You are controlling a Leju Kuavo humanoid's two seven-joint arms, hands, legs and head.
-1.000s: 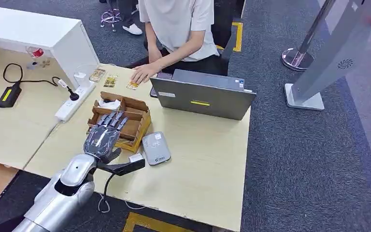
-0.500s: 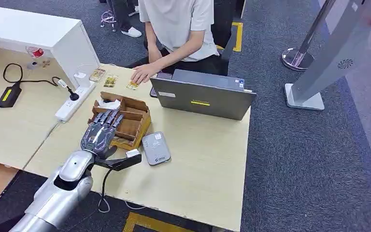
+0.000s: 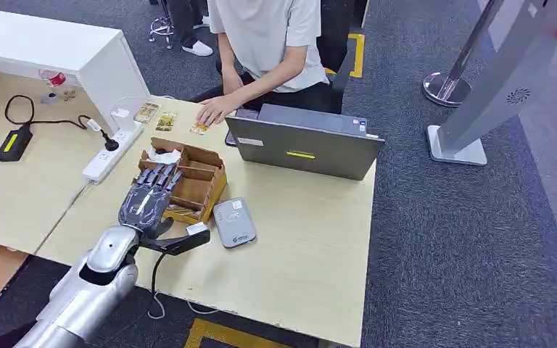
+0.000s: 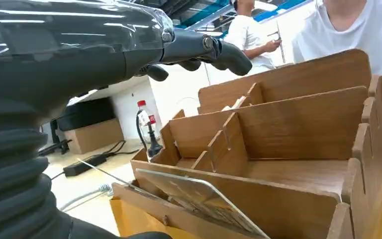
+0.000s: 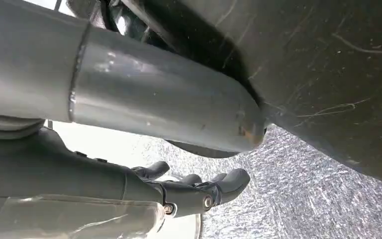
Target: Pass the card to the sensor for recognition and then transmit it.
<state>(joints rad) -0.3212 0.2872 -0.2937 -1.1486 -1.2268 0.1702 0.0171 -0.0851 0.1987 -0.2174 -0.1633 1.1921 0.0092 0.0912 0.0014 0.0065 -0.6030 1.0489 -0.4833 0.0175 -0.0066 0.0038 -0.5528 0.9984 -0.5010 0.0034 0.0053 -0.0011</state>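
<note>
My left hand [image 3: 145, 200] hovers flat over the near end of a wooden slotted organiser box [image 3: 201, 180], fingers stretched out and holding nothing. Its thumb points sideways toward the grey card sensor [image 3: 233, 222] lying just right of the box. In the left wrist view the hand [image 4: 79, 45] reaches above the box [image 4: 288, 124], and a thin card [image 4: 194, 196] leans in the nearest slot below the fingers, untouched. My right hand [image 5: 194, 191] hangs beside my body over grey carpet, fingers loosely apart and empty.
A person [image 3: 268, 36] sits across the table with a hand [image 3: 214, 110] by several small cards [image 3: 165, 121]. A grey laptop [image 3: 301, 148] stands behind the sensor. A power strip [image 3: 109, 156], cables and a white shelf [image 3: 58, 47] lie to the left.
My left hand has slid slightly left over the box's near end. The person, the laptop and the sensor have not moved.
</note>
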